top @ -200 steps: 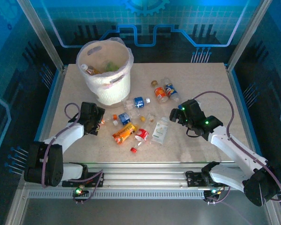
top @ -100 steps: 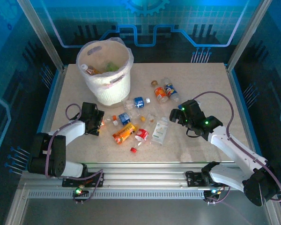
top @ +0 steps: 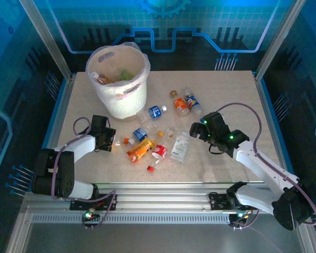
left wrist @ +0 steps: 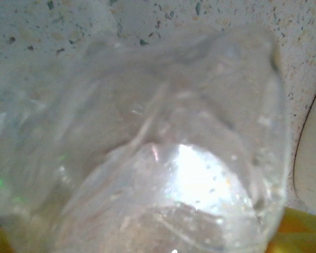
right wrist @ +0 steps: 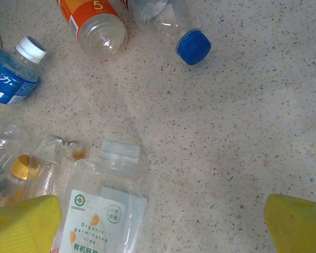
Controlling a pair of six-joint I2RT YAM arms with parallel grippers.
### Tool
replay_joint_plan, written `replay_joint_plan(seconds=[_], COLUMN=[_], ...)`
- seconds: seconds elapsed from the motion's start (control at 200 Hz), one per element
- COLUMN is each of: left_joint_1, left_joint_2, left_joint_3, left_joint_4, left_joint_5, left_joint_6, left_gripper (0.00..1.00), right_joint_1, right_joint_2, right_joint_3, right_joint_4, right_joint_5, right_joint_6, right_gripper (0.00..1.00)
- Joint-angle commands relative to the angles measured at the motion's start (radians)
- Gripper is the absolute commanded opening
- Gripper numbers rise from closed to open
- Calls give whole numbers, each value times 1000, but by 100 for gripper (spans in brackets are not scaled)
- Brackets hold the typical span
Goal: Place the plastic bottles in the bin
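Now | left gripper (top: 108,140) low, clear bottle (left wrist: 142,147) between jaws, grip unclear | right gripper (right wrist: 159,224) hovering, jaws wide

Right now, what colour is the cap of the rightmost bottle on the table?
Blue. The cap shows best in the right wrist view.

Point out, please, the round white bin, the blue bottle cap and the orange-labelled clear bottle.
round white bin (top: 127,100): top external view, outer wall.
blue bottle cap (right wrist: 194,46): right wrist view, cap top.
orange-labelled clear bottle (right wrist: 79,16): right wrist view, orange label.
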Motion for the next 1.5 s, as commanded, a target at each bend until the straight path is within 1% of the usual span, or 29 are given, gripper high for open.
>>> replay_joint_plan(seconds=[0.0,0.08,0.175,0.395,0.495,0.64,0.775,0.945,1.081,1.346,1.491], left_joint_1=[17,25,28,29,29,30,29,28,28,28,28], left_joint_2=[-22,-70,-138,-355,-471,-618,-698,-704,-676,-550,-436], left_joint_3=[-16,-17,-2,13,25,82,169,315,429,599,700], left_joint_4=[119,93,22,-74,-117,-204,-267,-277,-233,-114,-61], left_joint_5=[-45,-69,-118,-203,-234,-282,-302,-271,-238,-201,-187], left_joint_6=[12,36,84,257,334,451,549,640,702,783,820], left_gripper=[60,58,56,56,54,53,52,51,51,51,51], right_joint_1=[-16,-15,-15,-15,-15,-15,-16,-15,-15,-15,-15], right_joint_2=[3,2,3,1,4,13,22,29,26,20,9], right_joint_3=[-12,-13,-14,-14,-15,-15,-11,-5,-4,4,8], right_joint_4=[12,13,13,22,29,40,42,37,33,22,14], right_joint_5=[-10,-11,-11,-13,-18,-31,-35,-37,-35,-33,-30], right_joint_6=[14,12,13,8,6,5,4,3,6,6,4], right_gripper=[100,100,100,100,100,100,100,100,100,100,100])
